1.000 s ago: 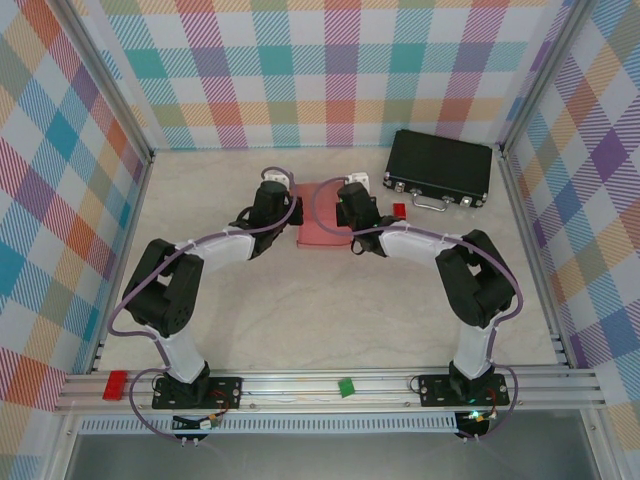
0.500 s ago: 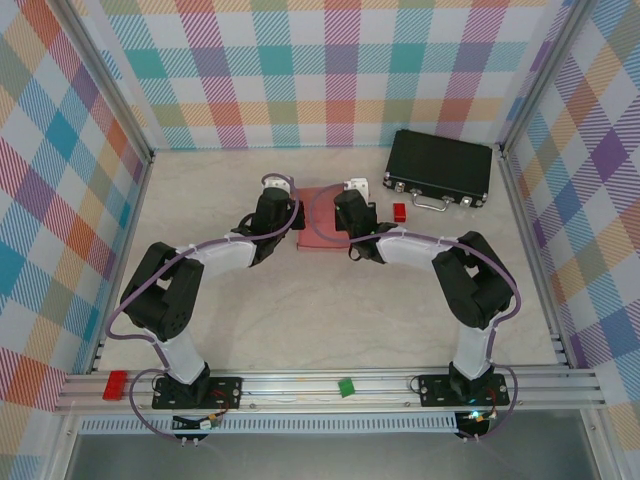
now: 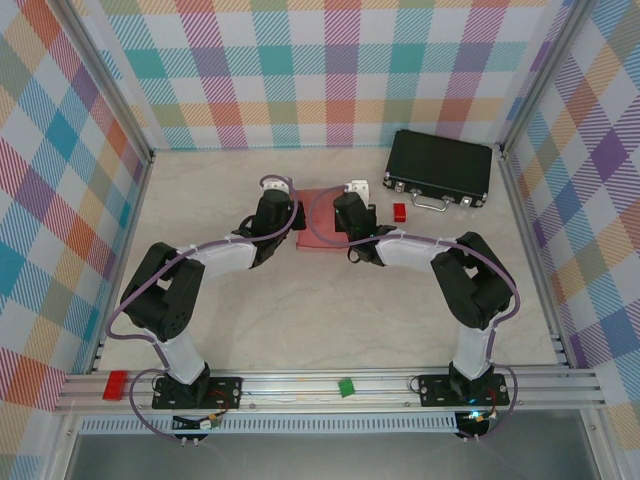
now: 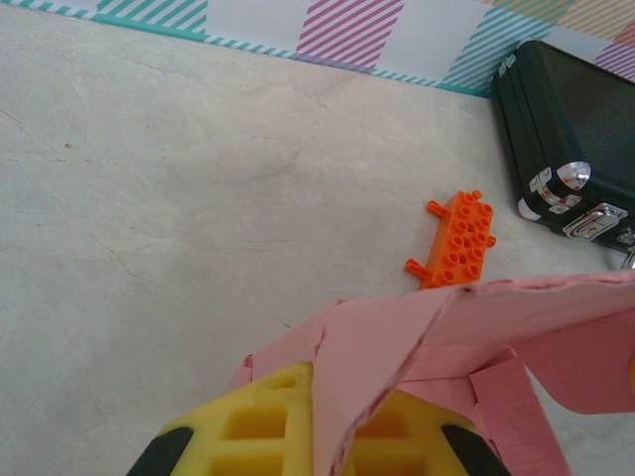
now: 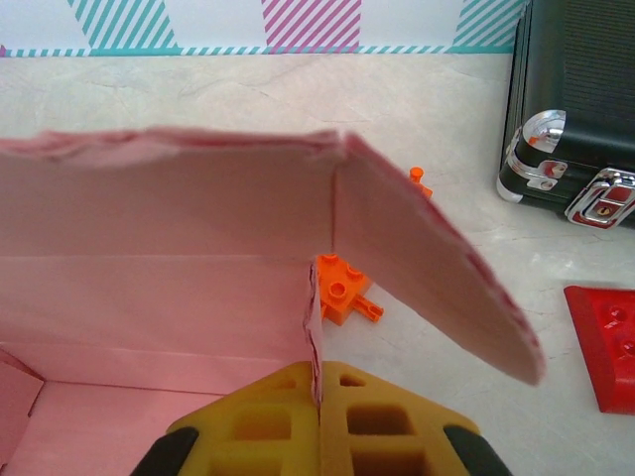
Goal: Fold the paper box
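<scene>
- We find the paper box (image 3: 316, 226) partly erected on the worktop (image 3: 300, 300), left of the black case (image 3: 440, 166).
- The left end effector (image 4: 316, 441) pinches a pink flap. The right end effector (image 5: 319, 421) pinches a wall edge.
- We judge the card light, thin and easily creased, so grip panel edges near the score lines.

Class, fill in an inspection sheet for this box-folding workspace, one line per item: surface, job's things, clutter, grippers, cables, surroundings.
surface: pale marbled tabletop, dry and flat.
job's things: pink paper box, partly folded, one wall raised, lying between the two wrists.
clutter: black case at back right; red block just in front of it; orange toy beyond the card.
grippers: left gripper and right gripper both shut on the box's card.
cables: purple cables loop along both arms.
surroundings: plaid walls; metal frame rail at front.
</scene>
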